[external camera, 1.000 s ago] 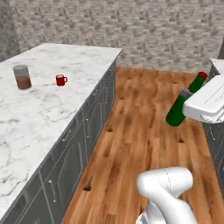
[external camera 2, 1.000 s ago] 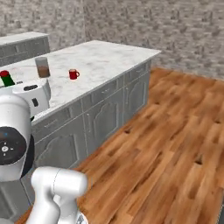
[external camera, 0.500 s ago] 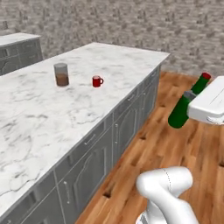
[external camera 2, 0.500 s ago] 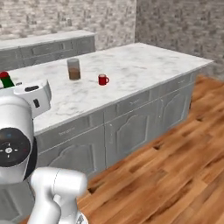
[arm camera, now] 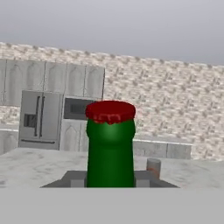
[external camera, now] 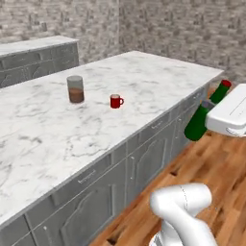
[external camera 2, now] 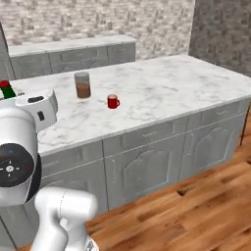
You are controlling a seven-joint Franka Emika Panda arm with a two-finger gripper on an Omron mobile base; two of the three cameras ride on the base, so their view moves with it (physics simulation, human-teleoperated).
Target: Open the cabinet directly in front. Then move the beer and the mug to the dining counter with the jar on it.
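Note:
A green beer (external camera: 198, 124) with a red cap hangs tilted off the counter's near right, above the wood floor, with my gripper (external camera: 207, 107) shut on its neck. In the hand view the beer (arm camera: 110, 151) rises between my fingertips (arm camera: 73, 180). Its cap (external camera 2: 6, 88) pokes up behind the white hand in the right base view. The small red mug (external camera: 115, 101) (external camera 2: 112, 101) stands on the white marble dining counter (external camera: 43, 139) (external camera 2: 162, 93). The jar (external camera: 75, 89) (external camera 2: 82, 85) (arm camera: 153, 167) stands just left of the mug. I cannot tell whether the cabinet is among the far grey cupboards.
Grey panelled fronts (external camera 2: 147, 166) run under the counter, with wood floor (external camera 2: 196, 215) along them. A second grey counter (external camera 2: 68, 51) lines the stone back wall. A steel fridge (arm camera: 39, 120) with grey wall cupboards (arm camera: 52, 78) above it stands far off.
The whole picture has swung as the base drove: the counter with mug and jar now lies nearer and broadside. The beer stays in my gripper.

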